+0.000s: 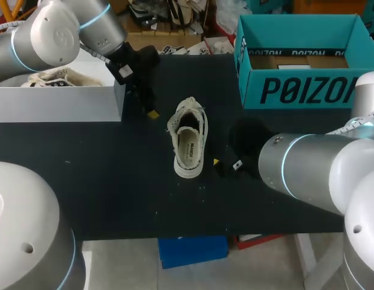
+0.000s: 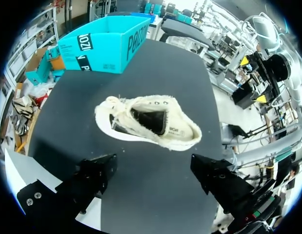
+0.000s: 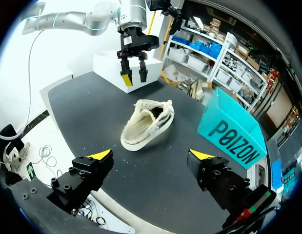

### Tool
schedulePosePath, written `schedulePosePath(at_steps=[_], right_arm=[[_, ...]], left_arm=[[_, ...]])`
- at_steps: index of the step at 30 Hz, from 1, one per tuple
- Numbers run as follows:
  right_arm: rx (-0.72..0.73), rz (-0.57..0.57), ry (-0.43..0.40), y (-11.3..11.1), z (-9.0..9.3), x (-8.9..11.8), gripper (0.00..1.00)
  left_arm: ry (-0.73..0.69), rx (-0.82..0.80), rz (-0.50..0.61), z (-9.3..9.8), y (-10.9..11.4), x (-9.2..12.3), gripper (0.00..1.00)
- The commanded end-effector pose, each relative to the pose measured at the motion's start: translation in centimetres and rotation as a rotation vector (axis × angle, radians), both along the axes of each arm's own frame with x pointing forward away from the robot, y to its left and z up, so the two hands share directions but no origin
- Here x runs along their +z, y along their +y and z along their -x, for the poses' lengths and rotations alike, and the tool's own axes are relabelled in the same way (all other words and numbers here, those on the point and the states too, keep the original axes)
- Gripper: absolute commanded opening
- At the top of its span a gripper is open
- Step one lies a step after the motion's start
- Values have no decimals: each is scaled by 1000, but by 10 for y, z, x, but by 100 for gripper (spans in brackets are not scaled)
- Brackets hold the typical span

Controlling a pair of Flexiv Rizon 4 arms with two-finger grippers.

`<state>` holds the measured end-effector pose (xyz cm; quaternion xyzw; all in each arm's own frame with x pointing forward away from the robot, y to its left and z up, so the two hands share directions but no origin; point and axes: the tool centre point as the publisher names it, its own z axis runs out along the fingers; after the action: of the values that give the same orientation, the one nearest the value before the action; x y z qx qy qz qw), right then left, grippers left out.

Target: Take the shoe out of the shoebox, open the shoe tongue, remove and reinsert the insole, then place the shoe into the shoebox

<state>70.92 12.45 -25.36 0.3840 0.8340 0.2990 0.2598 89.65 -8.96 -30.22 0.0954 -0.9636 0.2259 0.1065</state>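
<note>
The left gripper (image 1: 149, 110) hangs over the table (image 1: 114, 181), jaws apart, holding nothing. The shoe (image 1: 188, 138) is out, lying in the middle. The right gripper (image 1: 226, 163) sits beside it, jaws apart. The shoebox (image 1: 307, 90) stands far right. Tongue, insole and putting back look not yet done.

We're over a black table (image 1: 114, 199) now, matte and evenly lit, a white box (image 1: 54, 103) sitting at its left end.

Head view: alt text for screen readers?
A cream shoe sits sole-down on the black table between two open grippers, the left gripper beyond it and the right gripper to its right. An open teal shoebox stands far right.
</note>
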Motion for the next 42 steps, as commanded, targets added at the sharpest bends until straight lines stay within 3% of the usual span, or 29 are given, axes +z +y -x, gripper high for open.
schedulePosePath(at_steps=[1,15,16,18,21,24,28,31,42], right_arm=[[-1,-6,-14,-3,9,-1,100],[-1,-6,-14,-3,9,-1,100],[-1,-6,-14,-3,9,-1,100],[-1,-6,-14,-3,9,-1,100],[-1,-6,-14,-3,9,-1,100],[-1,-6,-14,-3,9,-1,100],[-1,-6,-14,-3,9,-1,100],[-1,-6,-14,-3,9,-1,100],[-1,-6,-14,-3,9,-1,100]], left_arm=[[13,2,14,2,0,-3,100],[13,2,14,2,0,-3,100],[-33,-37,49,4,-5,-1,100],[-380,-262,-8,21,-17,2,100],[-688,-584,-13,47,-21,5,100],[-858,-859,7,60,-12,3,100],[-868,-1061,-79,63,8,-3,100],[-927,-1131,-86,63,8,-3,100],[-927,-1131,-86,63,8,-3,100]])
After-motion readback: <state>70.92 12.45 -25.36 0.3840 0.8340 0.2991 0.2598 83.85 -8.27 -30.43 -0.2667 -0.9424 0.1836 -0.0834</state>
